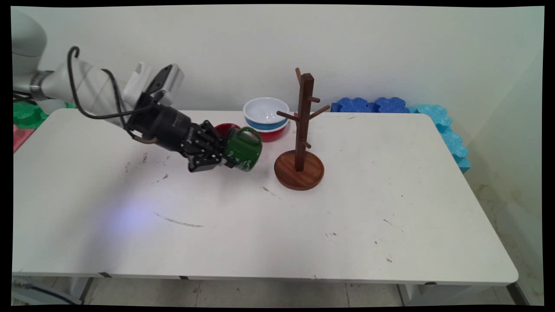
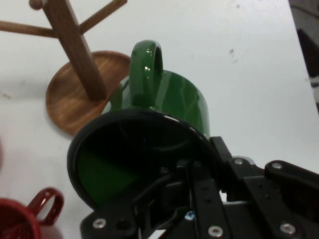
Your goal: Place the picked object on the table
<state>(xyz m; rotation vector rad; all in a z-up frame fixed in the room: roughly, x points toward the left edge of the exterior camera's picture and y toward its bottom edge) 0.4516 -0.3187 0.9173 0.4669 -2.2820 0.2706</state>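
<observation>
Green enamel is what the gripper (image 1: 217, 155) has hold of: a green mug (image 1: 243, 149) clamped by its rim, one finger inside the mouth and the other against the outer wall, as the hand view shows. The mug is tipped on its side, its dark-rimmed mouth turned back toward the gripper and its handle (image 2: 146, 69) pointing up. White lettering shows on its lower side in the main view. It hangs just above the surface (image 1: 390, 195), toward the middle of the far edge.

Just beside the mug, on the side away from the arm, stands a wooden mug tree (image 1: 302, 130): a round dark-wood base, an upright post and several pegs angled upward. Its pegs are bare. In the hand view the base of the tree (image 2: 70, 104) lies directly behind the mug, close but not touching.

Behind the gripper sits a red mug (image 1: 226, 128), partly hidden by the fingers; its handle shows in the bottom left corner of the hand view (image 2: 42, 206). Near the far edge, between the red mug and the tree, are stacked bowls (image 1: 266, 117): white inside, with a blue band over a red one.

Blue foam blocks (image 1: 368, 105) line the far right corner of the surface.
</observation>
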